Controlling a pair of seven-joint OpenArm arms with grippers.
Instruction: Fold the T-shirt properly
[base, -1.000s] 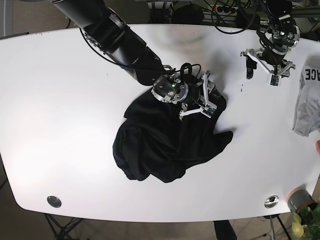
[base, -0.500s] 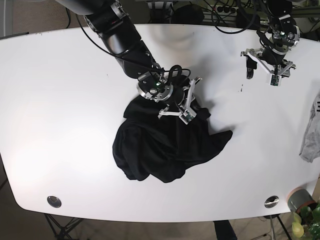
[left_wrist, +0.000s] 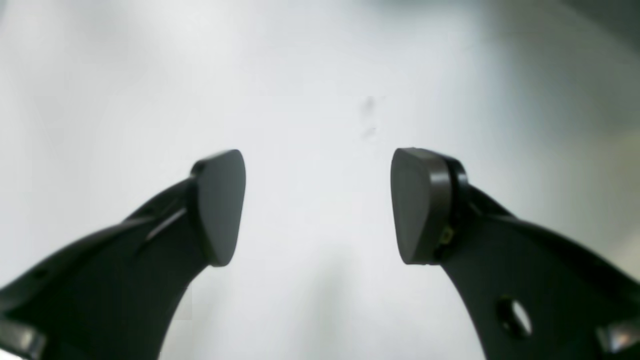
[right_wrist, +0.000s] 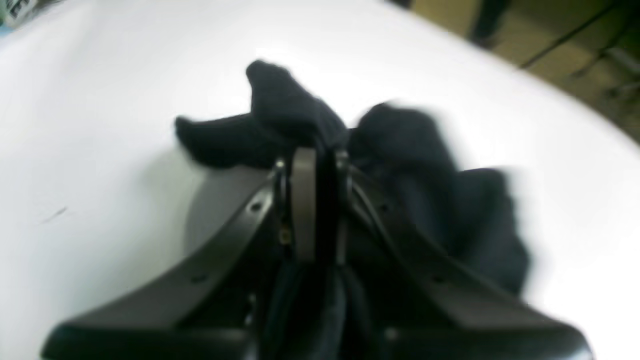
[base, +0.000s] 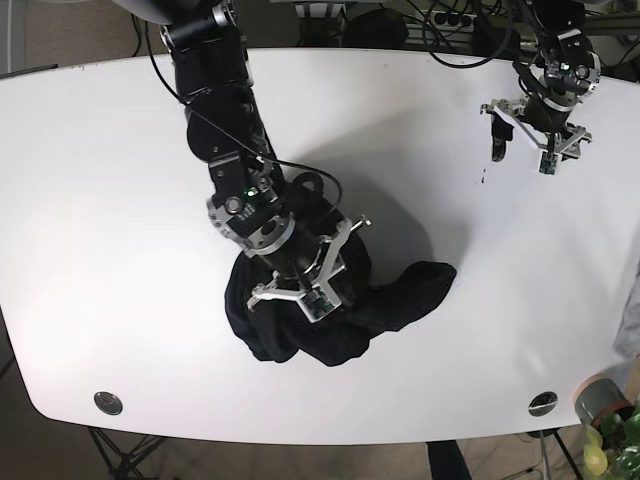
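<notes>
T-shirt, soft crumpled black heap, pinched in right pincer; left pincer spread.

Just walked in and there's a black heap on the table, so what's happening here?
The right gripper is shut on the black T-shirt, which lies crumpled in a heap on the white table, not yet folded. The left gripper hangs open over bare table near the far edge, holding nothing.

Both black jointed robot arms carry looping black cables. The right wrist shows a green light. Each dark curved gripper finger ends in a flat grey rounded pad.
</notes>
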